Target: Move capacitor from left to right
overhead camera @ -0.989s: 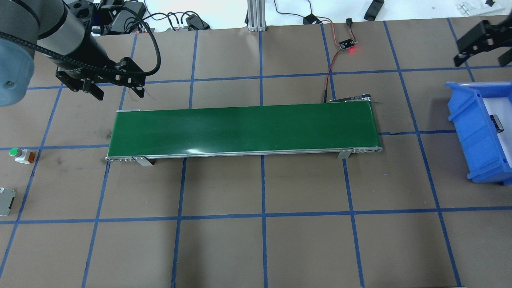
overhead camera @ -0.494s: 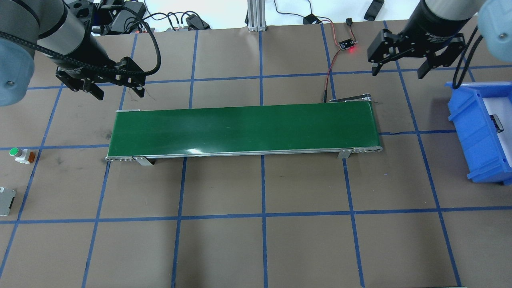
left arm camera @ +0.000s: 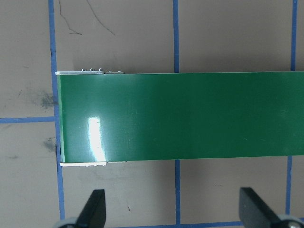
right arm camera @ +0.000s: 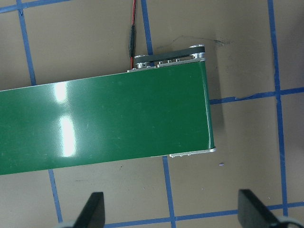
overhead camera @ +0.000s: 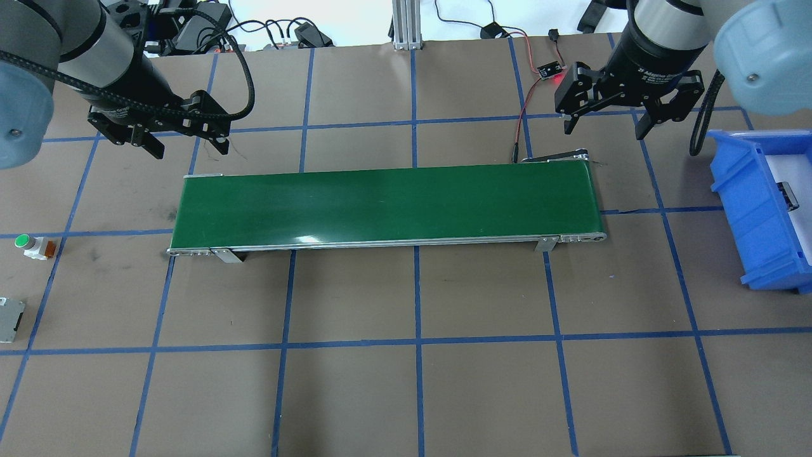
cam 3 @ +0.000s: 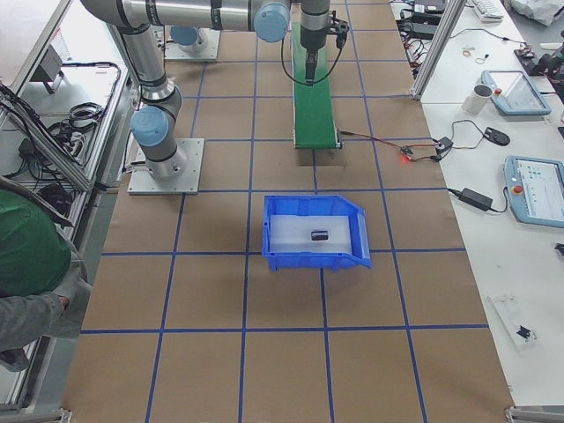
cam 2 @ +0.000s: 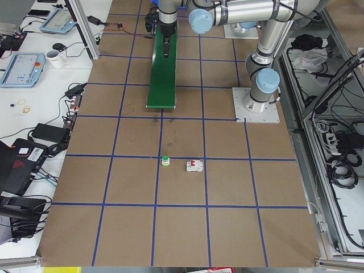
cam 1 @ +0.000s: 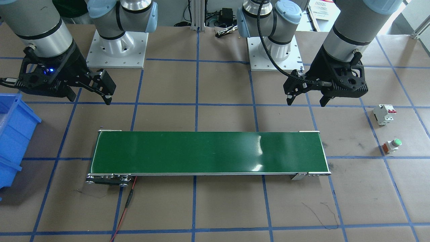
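Note:
The capacitor (overhead camera: 786,194), small and dark, lies inside the blue bin (overhead camera: 742,209) at the right; it also shows in the exterior right view (cam 3: 319,233). My left gripper (overhead camera: 188,146) is open and empty, hovering behind the left end of the green conveyor belt (overhead camera: 387,203). My right gripper (overhead camera: 603,131) is open and empty, hovering behind the belt's right end, left of the bin. In the front-facing view the left gripper (cam 1: 306,102) is on the right and the right gripper (cam 1: 90,99) on the left. The belt carries nothing.
A green-topped push button (overhead camera: 32,245) and a white breaker (cam 1: 384,114) stand on the table left of the belt. A small sensor board with a red light (overhead camera: 550,71) and its wires lie behind the belt's right end.
My right arm has swung left from beside the bin to behind the belt's right end, gripper still open. The left arm has not moved.

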### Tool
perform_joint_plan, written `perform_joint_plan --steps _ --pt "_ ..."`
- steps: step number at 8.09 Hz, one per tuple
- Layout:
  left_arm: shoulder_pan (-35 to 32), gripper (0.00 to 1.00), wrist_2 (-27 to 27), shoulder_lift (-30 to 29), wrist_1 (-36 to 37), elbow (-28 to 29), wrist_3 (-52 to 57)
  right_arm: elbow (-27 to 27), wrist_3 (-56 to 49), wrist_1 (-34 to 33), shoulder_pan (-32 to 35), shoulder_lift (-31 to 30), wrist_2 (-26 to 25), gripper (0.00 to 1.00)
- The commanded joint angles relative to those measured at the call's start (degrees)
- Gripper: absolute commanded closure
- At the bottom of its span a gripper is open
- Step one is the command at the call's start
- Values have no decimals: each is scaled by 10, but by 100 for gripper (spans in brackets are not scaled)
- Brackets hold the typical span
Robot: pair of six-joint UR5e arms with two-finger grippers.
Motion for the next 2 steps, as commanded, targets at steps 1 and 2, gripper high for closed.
perform_joint_plan --steps 1,2 --pt "0 0 0 0 0 0 0 2 1 -1 1 1 0 0" --pt "0 0 0 1 0 0 0 2 1 -1 1 1 1 0"
